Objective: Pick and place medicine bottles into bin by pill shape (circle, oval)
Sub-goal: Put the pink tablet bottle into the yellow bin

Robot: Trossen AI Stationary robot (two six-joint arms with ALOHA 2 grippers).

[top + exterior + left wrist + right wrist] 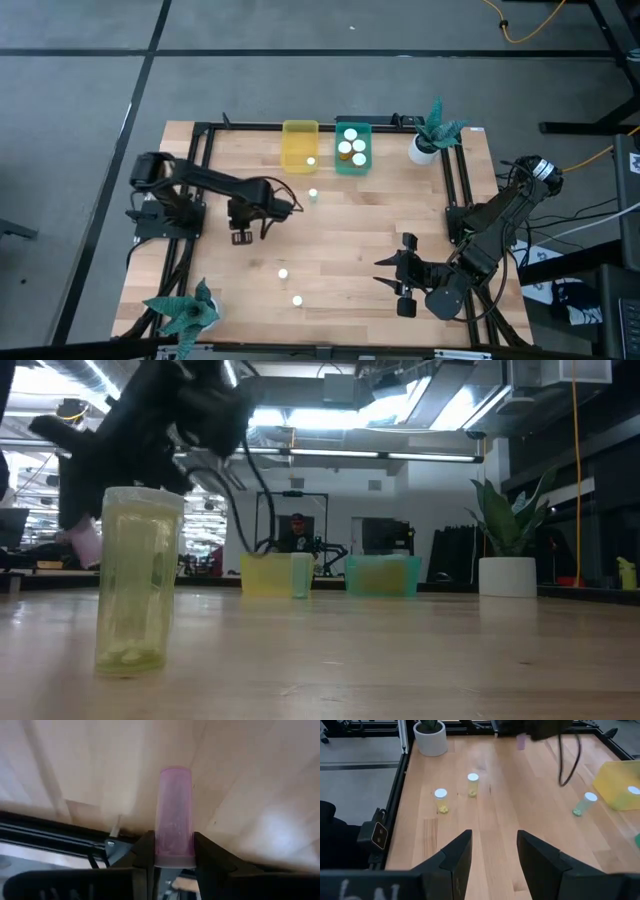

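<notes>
My left gripper is left of the table's middle, shut on a pink translucent bottle. That bottle also shows in the low view, above the tabletop. My right gripper is open and empty near the table's near right edge. Three white-capped yellow-green bottles stand upright on the table: one near the yellow bin and two toward the near edge. One cap shows in the yellow bin. Four caps show in the teal bin. My left gripper pinches the pink bottle between its two fingers, on the sides of its near end. The rest of the bottle sticks out forward beyond the fingertips, along the fingers. The bottle is lifted clear of the table.
A white plant pot stands at the far right next to the teal bin. A second plant is at the near left corner. A black frame runs along the table's edges. Bare wood lies between the two grippers.
</notes>
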